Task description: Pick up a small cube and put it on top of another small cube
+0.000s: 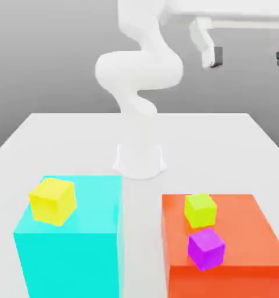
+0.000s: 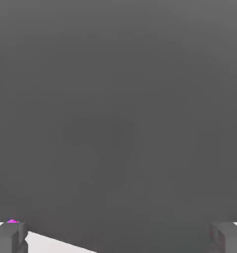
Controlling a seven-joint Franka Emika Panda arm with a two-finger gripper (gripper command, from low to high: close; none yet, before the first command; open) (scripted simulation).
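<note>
Fingers (image 1: 214,56) of the gripper (image 1: 249,58) are held wide apart and empty, while the small cube (image 2: 12,221) (a mere magenta sliver) is glimpsed beside one finger, not between them.

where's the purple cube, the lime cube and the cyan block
purple cube (image 1: 206,249), exterior view, front corner edge
lime cube (image 1: 200,210), exterior view, behind the purple cube
cyan block (image 1: 98,201), exterior view, under the yellow cube

A yellow cube (image 1: 53,201) tops the cyan block (image 1: 69,244); lime (image 1: 200,210) and purple (image 1: 206,248) cubes top the orange block (image 1: 246,256).
</note>
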